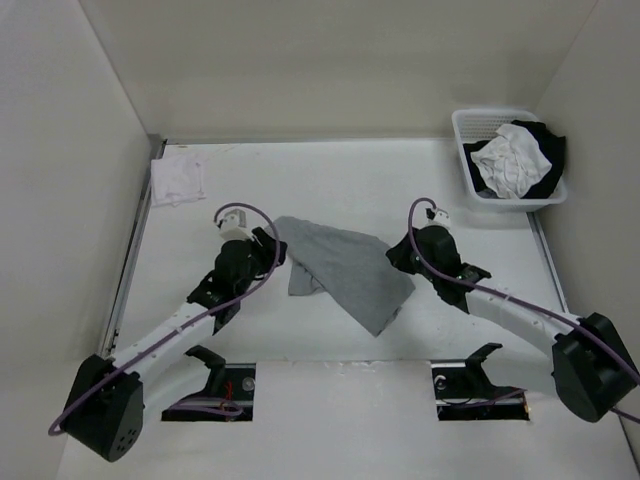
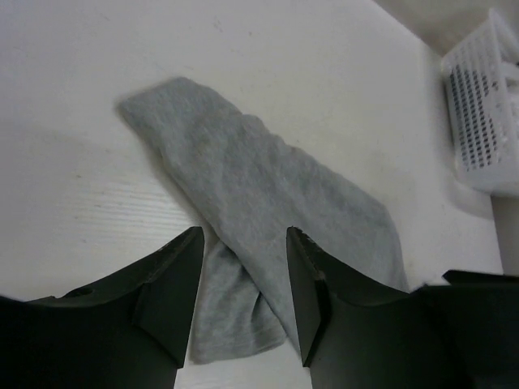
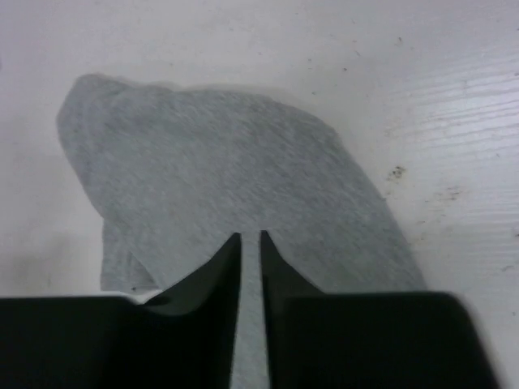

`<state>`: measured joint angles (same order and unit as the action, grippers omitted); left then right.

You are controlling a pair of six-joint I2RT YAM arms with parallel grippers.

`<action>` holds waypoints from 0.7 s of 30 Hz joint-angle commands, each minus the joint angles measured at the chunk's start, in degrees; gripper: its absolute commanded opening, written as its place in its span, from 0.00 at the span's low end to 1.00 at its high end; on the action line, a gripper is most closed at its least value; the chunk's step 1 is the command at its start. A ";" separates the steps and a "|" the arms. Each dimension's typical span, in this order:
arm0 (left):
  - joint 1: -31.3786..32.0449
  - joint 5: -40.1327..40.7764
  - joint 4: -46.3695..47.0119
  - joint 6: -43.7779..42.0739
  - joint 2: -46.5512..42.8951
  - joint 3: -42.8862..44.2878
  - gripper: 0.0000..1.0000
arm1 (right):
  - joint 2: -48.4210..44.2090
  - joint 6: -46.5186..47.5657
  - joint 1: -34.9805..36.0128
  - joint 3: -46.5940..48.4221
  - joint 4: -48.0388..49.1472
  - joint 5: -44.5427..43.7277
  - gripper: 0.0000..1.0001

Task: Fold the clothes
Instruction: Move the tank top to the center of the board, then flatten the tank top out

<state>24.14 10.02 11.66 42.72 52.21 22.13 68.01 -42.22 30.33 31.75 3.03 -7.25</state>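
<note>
Quick count, left to right in the top view: one small white cloth (image 1: 178, 180) in the upper left, two arms, one grey garment and one white basket (image 1: 465, 165) in the upper right. The basket holds one white garment (image 1: 508, 165) and one black garment (image 1: 550, 150).

The left gripper (image 1: 275, 245) sits left of centre, right at the grey piece's upper-left end. In its wrist view the jaws are pretty wide apart, with nothing between them, just cloth showing below.

The clothes (image 1: 345, 270) lie flat on the table (image 1: 320, 180), about mid-frame between the two grippers. The long axis runs diagonally from upper left to lower right, with a shorter flap sticking out at the lower left.

The right gripper (image 1: 398, 255) is over the garment's right edge. Its jaws are only a narrow slit apart, with grey showing through; I can't tell if they touch the cloth.
</note>
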 commanded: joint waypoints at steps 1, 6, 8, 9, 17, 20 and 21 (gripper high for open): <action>7.17 1.40 -0.15 -2.46 5.16 0.45 0.43 | -3.58 -3.66 2.85 -0.01 1.12 -5.31 0.12; 14.21 4.04 1.95 -2.47 14.75 2.30 0.43 | -6.39 -9.19 8.12 -4.32 -8.20 -14.45 0.27; 15.27 4.65 3.80 -2.90 17.04 3.09 0.43 | -6.57 -9.99 9.87 -4.76 -10.58 -14.55 0.32; 15.02 5.00 4.59 -2.82 18.27 3.79 0.43 | -6.57 -9.99 11.71 -4.68 -12.24 -13.94 0.34; 11.50 6.85 9.61 -0.53 24.34 7.22 0.42 | -5.96 -11.83 29.29 -0.02 -28.76 -13.58 0.52; 9.31 7.82 9.00 -0.36 28.20 9.50 0.42 | -5.35 -12.54 32.81 0.94 -31.50 -12.80 0.58; 8.60 7.91 8.82 -0.18 29.52 10.21 0.42 | -4.91 -12.54 33.43 1.21 -31.59 -12.71 0.58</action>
<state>34.65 15.90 17.72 41.60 78.89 28.84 62.46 -53.25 61.95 29.91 -23.46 -19.05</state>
